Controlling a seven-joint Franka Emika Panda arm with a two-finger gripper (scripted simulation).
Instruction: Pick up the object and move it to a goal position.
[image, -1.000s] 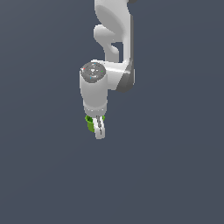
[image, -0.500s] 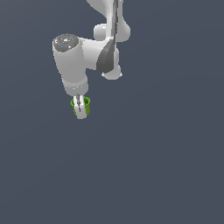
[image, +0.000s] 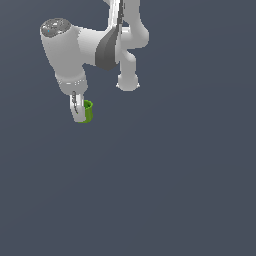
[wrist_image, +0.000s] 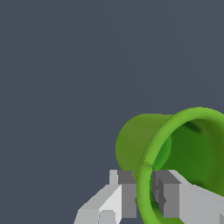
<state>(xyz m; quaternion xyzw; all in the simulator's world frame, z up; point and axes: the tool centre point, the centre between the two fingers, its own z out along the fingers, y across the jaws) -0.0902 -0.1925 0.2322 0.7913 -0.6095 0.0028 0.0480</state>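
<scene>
**Green cup pinched by its rim**

Your tool was closed on the cup, one finger inside the hollow, the other against the outer wall, up at the exterior view's upper left. You had a small, light, rigid-looking thing with a smooth thin wall; I judged a wall pinch adequate, though prone to pivoting.

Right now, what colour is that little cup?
Bright green cup, clearest in the wrist view.

green cup rim between claw fingers
</scene>
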